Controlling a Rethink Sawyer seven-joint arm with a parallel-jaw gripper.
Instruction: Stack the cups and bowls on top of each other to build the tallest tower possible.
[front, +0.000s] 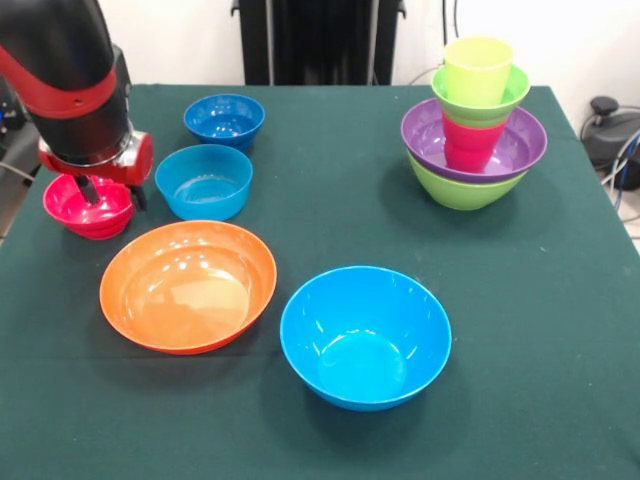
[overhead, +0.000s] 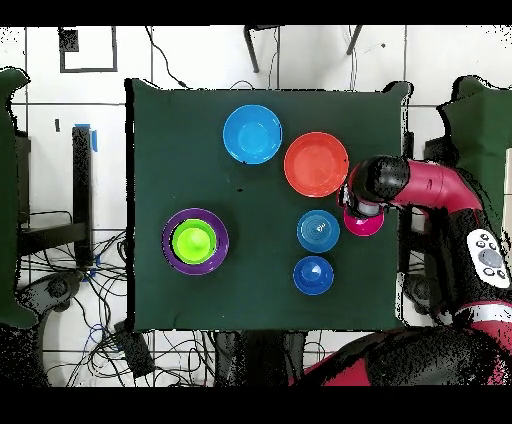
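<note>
At the left, my gripper hangs low over the small pink-red bowl. It is open: one finger dips inside the bowl, the other stands just outside its right rim. The tower stands at the back right: a large lime-green bowl, a purple bowl, a red cup, a small lime-green bowl and a lime-green cup on top. In the overhead view the arm covers the gripper above the pink-red bowl; the tower is at the left.
Loose on the green table: a small dark blue bowl, a small light blue bowl right beside my gripper, a large orange bowl and a large light blue bowl. The pink-red bowl lies near the table's left edge.
</note>
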